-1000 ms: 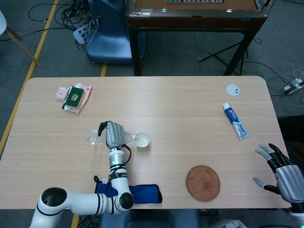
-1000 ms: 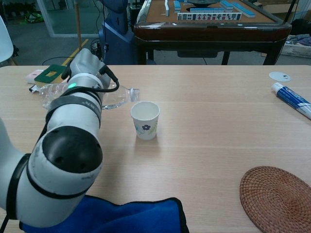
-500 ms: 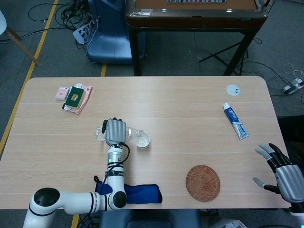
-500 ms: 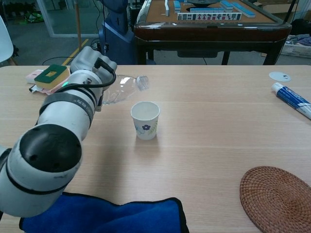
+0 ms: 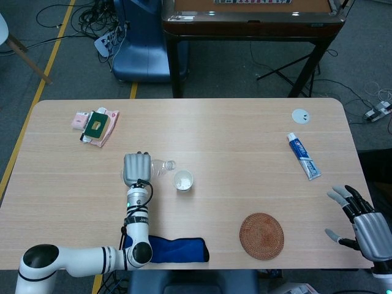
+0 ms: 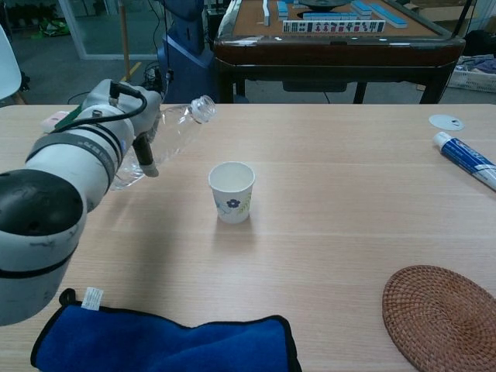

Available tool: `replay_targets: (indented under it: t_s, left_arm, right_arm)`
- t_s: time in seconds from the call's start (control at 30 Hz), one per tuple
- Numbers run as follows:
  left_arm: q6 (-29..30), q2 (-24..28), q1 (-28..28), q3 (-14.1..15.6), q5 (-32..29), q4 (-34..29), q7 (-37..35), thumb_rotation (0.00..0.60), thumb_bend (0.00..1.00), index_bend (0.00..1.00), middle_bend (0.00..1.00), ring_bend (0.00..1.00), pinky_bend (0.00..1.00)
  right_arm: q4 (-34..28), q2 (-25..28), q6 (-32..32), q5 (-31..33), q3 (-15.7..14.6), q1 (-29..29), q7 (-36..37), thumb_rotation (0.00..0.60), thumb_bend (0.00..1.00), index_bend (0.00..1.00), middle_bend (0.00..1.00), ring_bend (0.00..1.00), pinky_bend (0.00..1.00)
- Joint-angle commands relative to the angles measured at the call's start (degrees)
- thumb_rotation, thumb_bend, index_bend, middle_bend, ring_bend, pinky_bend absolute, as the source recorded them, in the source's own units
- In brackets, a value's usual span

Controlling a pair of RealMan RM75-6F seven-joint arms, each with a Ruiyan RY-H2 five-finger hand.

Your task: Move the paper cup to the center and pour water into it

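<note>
A white paper cup (image 5: 183, 180) (image 6: 232, 191) with a small flower print stands upright near the middle of the table. My left hand (image 5: 136, 168) (image 6: 128, 124) grips a clear plastic water bottle (image 6: 174, 136) (image 5: 160, 166), lifted off the table and tilted with its open neck pointing up and right, to the left of the cup. The bottle's mouth is clear of the cup. My right hand (image 5: 357, 218) hangs off the table's front right corner with fingers spread, holding nothing.
A round woven coaster (image 5: 261, 235) (image 6: 439, 316) lies front right. A blue cloth (image 5: 174, 250) (image 6: 170, 342) sits at the front edge. A toothpaste tube (image 5: 304, 155) and white lid (image 5: 300, 116) lie far right. A green sponge on pink packets (image 5: 97, 125) lies far left.
My left hand has swung the bottle away from the cup, to the left, and raised its neck from the near-horizontal pouring tilt. The cup and right hand have not moved.
</note>
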Motion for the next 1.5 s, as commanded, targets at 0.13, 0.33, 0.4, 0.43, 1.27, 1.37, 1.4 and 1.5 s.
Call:
replay_targets:
  t_s: [0.13, 0.33, 0.4, 0.43, 1.27, 1.37, 1.4, 1.5]
  left_arm:
    - [-0.7, 3.1, 2.9, -1.2, 1.0, -3.2, -7.4, 0.6, 0.05, 0.68, 0.73, 0.55, 0.68]
    - [-2.5, 6.0, 6.0, -1.6, 1.2, -6.3, -15.1, 0.6, 0.05, 0.68, 0.73, 0.55, 0.68]
    - [-3.0, 6.8, 6.9, -1.4, 1.6, -6.8, -17.4, 0.6, 0.05, 0.68, 0.73, 0.55, 0.68]
    - [-3.2, 7.2, 7.5, -1.3, 1.9, -7.0, -19.0, 0.6, 0.05, 0.68, 0.73, 0.55, 0.68]
    - [-7.8, 9.1, 15.9, -2.6, 2.8, -5.8, -45.1, 0.6, 0.05, 0.68, 0.73, 0.55, 0.66]
    - [-8.3, 9.3, 16.6, -3.3, 1.9, -5.8, -47.2, 0.6, 0.05, 0.68, 0.73, 0.55, 0.61]
    - [-8.5, 9.3, 16.7, -3.5, 1.8, -5.8, -47.7, 0.6, 0.05, 0.68, 0.73, 0.55, 0.59]
    - [-8.8, 9.4, 17.2, -3.7, 2.0, -5.5, -49.6, 0.6, 0.05, 0.67, 0.73, 0.55, 0.55]
  right_arm:
    - [-0.1, -0.1, -0.4, 0.0, 0.0, 0.2, -0.3, 0.6, 0.0, 0.21, 0.15, 0.06, 0.29]
    - [-0.2, -0.3, -0.9, 0.0, -0.1, 0.4, -0.9, 0.6, 0.0, 0.21, 0.15, 0.06, 0.29]
    - [-0.2, -0.4, -0.9, 0.0, -0.1, 0.4, -1.0, 0.6, 0.0, 0.21, 0.15, 0.06, 0.29]
    - [-0.2, -0.4, -0.9, -0.1, -0.1, 0.4, -1.1, 0.6, 0.0, 0.21, 0.15, 0.06, 0.29]
    - [0.3, -1.1, -1.8, 0.3, 0.0, 0.9, -1.4, 0.6, 0.0, 0.21, 0.15, 0.06, 0.29]
    - [0.3, -1.0, -1.8, 0.5, 0.0, 0.9, -1.2, 0.6, 0.0, 0.21, 0.15, 0.06, 0.29]
    - [0.3, -0.9, -1.8, 0.5, 0.0, 0.9, -1.2, 0.6, 0.0, 0.21, 0.15, 0.06, 0.29]
    - [0.3, -0.9, -1.7, 0.5, 0.0, 0.9, -1.1, 0.6, 0.0, 0.21, 0.15, 0.06, 0.29]
